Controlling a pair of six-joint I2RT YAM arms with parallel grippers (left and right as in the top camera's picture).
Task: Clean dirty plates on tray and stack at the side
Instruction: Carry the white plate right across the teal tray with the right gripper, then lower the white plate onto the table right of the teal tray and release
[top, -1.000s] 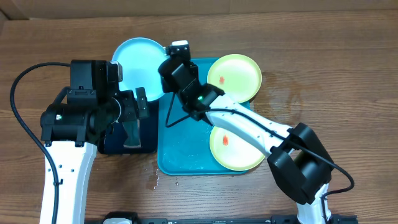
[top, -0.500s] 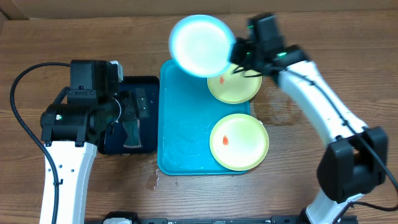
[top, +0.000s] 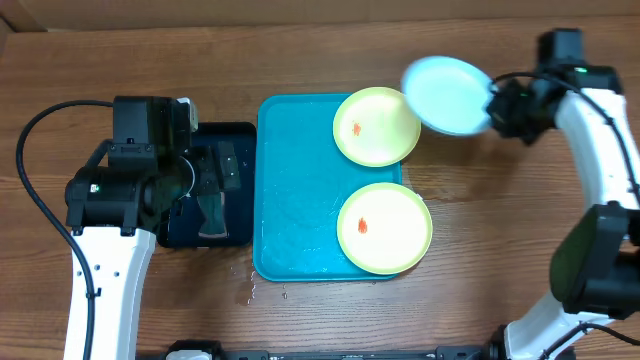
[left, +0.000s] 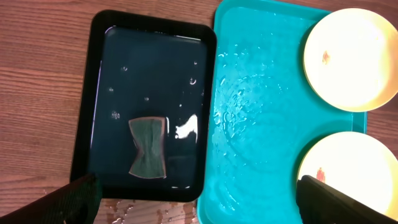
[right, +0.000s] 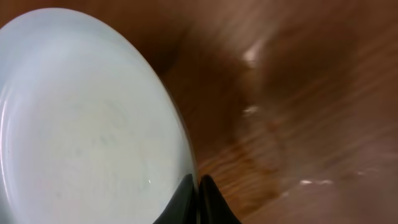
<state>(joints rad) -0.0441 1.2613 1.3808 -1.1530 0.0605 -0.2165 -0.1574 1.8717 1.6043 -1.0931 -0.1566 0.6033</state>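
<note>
The right gripper (top: 497, 103) is clenched on the rim of the round light blue plastic plate (top: 447, 93). The plate juts out ahead of its fingers above the wooden table (top: 480, 200). Beyond it, two round light green plastic plates (top: 377, 127), both smeared red-orange, lie on the large turquoise rectangular plastic tray (top: 295, 180). The pinch takes only a thin edge, so a wet plate could pivot or slip free. The left gripper (left: 199, 196) hangs spread wide above a green sponge (left: 148, 148) in the small black tray (left: 149, 74).
</note>
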